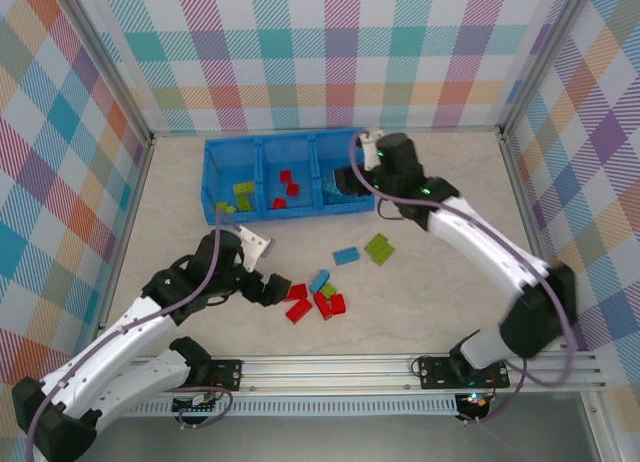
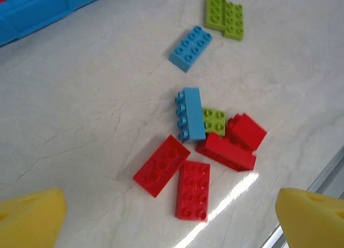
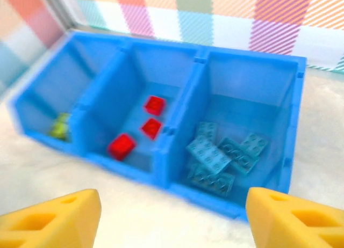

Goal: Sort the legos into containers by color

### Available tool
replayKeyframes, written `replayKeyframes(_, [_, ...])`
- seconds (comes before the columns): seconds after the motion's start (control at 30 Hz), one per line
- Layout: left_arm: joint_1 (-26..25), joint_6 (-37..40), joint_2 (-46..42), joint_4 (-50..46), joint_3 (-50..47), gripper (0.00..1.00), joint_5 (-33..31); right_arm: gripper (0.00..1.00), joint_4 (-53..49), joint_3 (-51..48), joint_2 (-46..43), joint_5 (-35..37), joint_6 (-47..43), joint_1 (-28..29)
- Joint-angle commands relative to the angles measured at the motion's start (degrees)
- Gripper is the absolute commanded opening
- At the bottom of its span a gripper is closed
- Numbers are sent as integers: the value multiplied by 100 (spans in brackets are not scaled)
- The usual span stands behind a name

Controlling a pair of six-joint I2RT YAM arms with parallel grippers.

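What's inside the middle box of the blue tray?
Three red legos lie in the middle compartment. Its near wall may hide a thin strip of floor right behind it.

Tray (image 2: 32, 14) within the frame; green legos (image 3: 60, 126) blurred.

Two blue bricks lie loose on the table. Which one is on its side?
The blue brick in the pile with the red bricks: its studs face sideways. The lone blue brick farther off has studs up.
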Motion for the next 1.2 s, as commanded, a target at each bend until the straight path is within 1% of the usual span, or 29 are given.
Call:
replayKeyframes(0.0, [-174,-2151,376,-120,212,100,-835,82,-900,-557,-822,-1341,238,1])
replayKeyframes(0.03, [-217,-2699,548,-180,213,98,-1040,84,-1115,-737,-1075,-1612,336,-1])
replayKeyframes(0.1, [-268,-3410,899,-150,207,97,-1004,87,-1449,-1065,-1466,-2069,571,4])
replayKeyframes(0.13, [-333,-3599,1091,-31,173,97,-877,88,-1573,-1233,-1619,-2266,695,3])
replayKeyframes(0.2, [-531,-4069,1442,179,105,97,-851,92,-1710,-1512,-1808,-2570,870,6])
replayKeyframes(0.27, [-762,-4476,1852,470,10,97,-855,95,-1815,-1702,-1895,-2689,957,8])
replayKeyframes(0.3, [-828,-4549,2052,555,4,98,-834,97,-1844,-1752,-1913,-2678,972,4])
replayKeyframes(0.4, [-961,-4685,2670,654,58,98,-868,100,-1902,-1803,-1914,-2643,986,8])
replayKeyframes(0.47, [-969,-4742,2999,726,83,97,-928,100,-1895,-1785,-1914,-2664,1010,8])
replayKeyframes(0.57, [-964,-4752,3325,914,43,93,-958,100,-1843,-1794,-1979,-2626,1038,8])
replayKeyframes(0.7, [-970,-4697,3597,937,15,91,-1116,100,-1829,-1812,-2037,-2524,1046,8])
replayKeyframes(0.8, [-966,-4608,3738,1053,-23,89,-1034,100,-1794,-1814,-2003,-2524,1072,6])
replayKeyframes(0.97, [-968,-4479,3953,705,36,82,-1278,100,-1687,-1847,-1967,-2502,1161,7])
replayKeyframes(1.07, [-965,-4393,4027,384,79,73,-1483,100,-1648,-1865,-1950,-2459,1218,8])
replayKeyframes(1.17, [-965,-4386,3963,277,37,62,-1557,100,-1622,-1865,-1923,-2507,1249,8])
